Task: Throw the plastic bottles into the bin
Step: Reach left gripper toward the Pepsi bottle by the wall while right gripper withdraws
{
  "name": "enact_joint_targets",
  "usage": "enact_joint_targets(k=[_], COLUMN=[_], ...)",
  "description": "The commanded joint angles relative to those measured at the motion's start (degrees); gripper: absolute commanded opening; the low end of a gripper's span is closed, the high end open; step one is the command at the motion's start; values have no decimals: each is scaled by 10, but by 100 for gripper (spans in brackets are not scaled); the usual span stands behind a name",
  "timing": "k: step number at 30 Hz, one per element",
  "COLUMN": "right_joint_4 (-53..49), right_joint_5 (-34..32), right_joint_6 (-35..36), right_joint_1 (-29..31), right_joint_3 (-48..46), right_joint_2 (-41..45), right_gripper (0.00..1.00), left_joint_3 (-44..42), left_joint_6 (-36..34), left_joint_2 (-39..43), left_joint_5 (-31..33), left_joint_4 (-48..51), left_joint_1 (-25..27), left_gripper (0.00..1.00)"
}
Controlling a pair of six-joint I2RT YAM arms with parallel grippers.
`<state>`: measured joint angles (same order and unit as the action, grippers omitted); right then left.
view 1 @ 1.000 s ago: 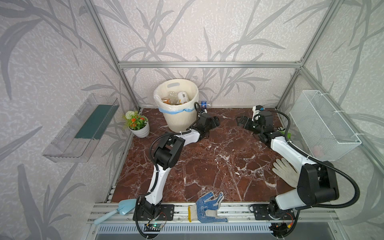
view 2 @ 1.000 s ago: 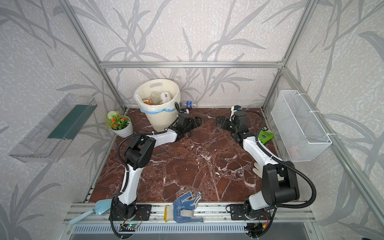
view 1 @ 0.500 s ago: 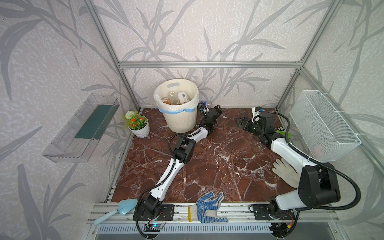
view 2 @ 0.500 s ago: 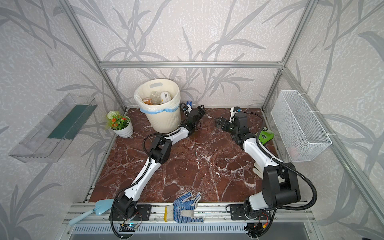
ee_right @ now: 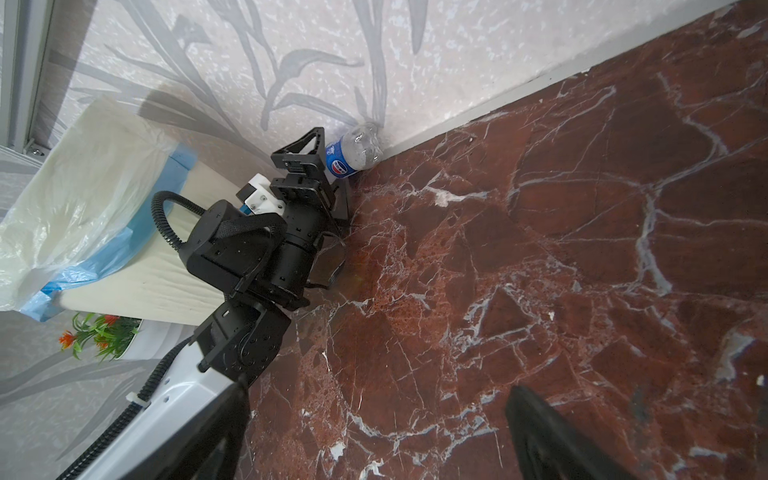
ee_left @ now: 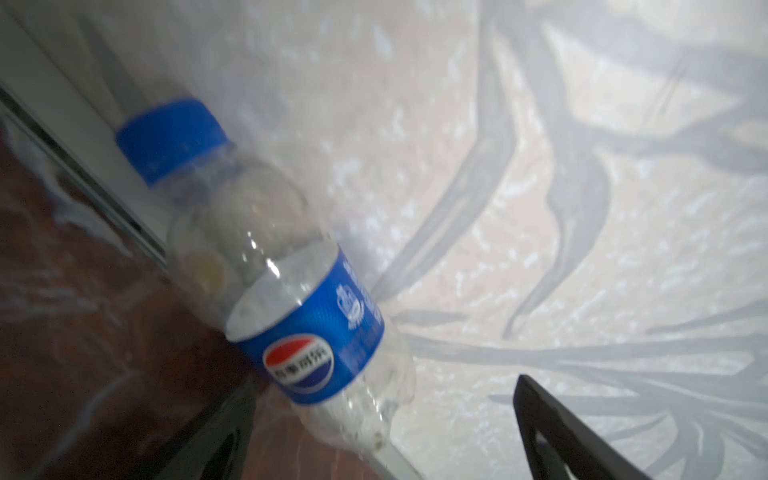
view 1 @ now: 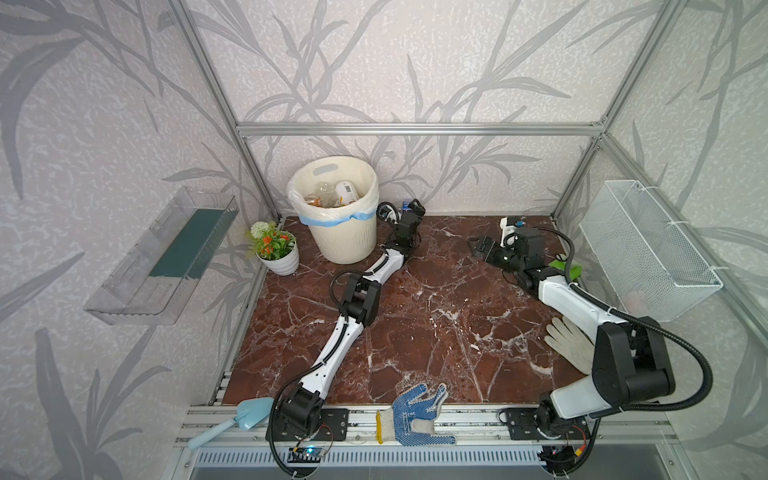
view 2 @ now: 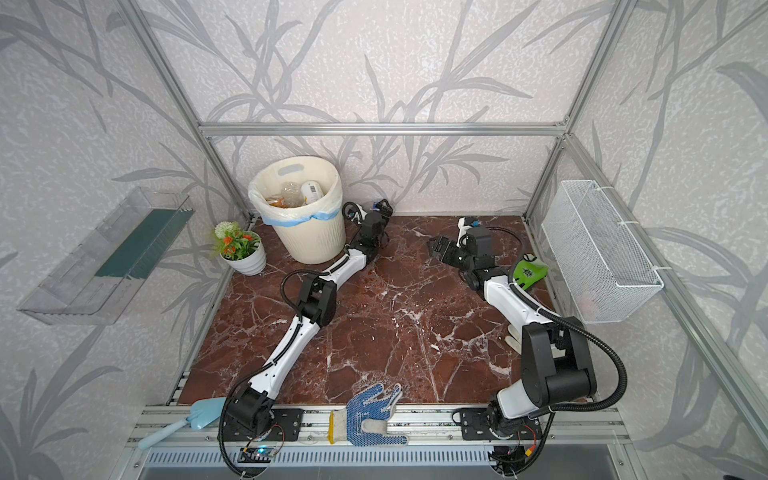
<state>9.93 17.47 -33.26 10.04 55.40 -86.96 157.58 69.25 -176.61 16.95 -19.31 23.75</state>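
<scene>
1. Bottle (ee_left: 291,291): small with a clear body. It has a blue cap and a blue wrap label carrying a round red, white and blue logo. The body shows no obvious crushing.
2. Position: the bottle lies on its side on the table (view 1: 436,299), along the foot of the back wall (ee_right: 291,62). In both top views it sits just right of the bin (view 1: 345,245), mostly hidden behind the left claw. The cap end points toward the bin and the base points away.
3. Bin: cream, ribbed, lined with a clear bag that has a blue band. Several other bottles (view 1: 332,193) lie inside.
4. Left claw (ee_left: 384,380): the jaws are spread wide and nothing is gripped.
   - One of the fingers (ee_left: 208,440) is low over the table, and the other is on the wall side.
   - In the left wrist view, the base end of the bottle sits between the fingertips.
   - Whether either finger touches the bottle cannot be told.
5. Right claw (view 1: 477,248): the jaws are spread and empty. It hangs above the rear right part of the table, facing the bottle and well apart from it.
</scene>
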Motion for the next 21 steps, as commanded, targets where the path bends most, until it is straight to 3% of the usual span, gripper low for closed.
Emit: enact_joint_targets(k=[1, 14, 17, 21], right_joint_4=[36, 120, 126, 148], right_joint_5=[13, 31, 27, 29], right_joint_6=[-16, -73, -77, -90], right_joint_1=[-3, 15, 25, 33], right_joint_3=[-9, -22, -20, -28], right_joint_2=[-8, -54, -60, -71], right_gripper=[96, 92, 92, 91], left_joint_3=[29, 30, 21, -17], left_joint_6=[52, 126, 126, 176], left_joint_2=[-49, -56, -30, -6], left_joint_5=[5, -27, -28, -31], left_joint_4=[35, 76, 130, 119], left_joint_1=[-24, -52, -51, -56], left_gripper=[96, 96, 97, 97])
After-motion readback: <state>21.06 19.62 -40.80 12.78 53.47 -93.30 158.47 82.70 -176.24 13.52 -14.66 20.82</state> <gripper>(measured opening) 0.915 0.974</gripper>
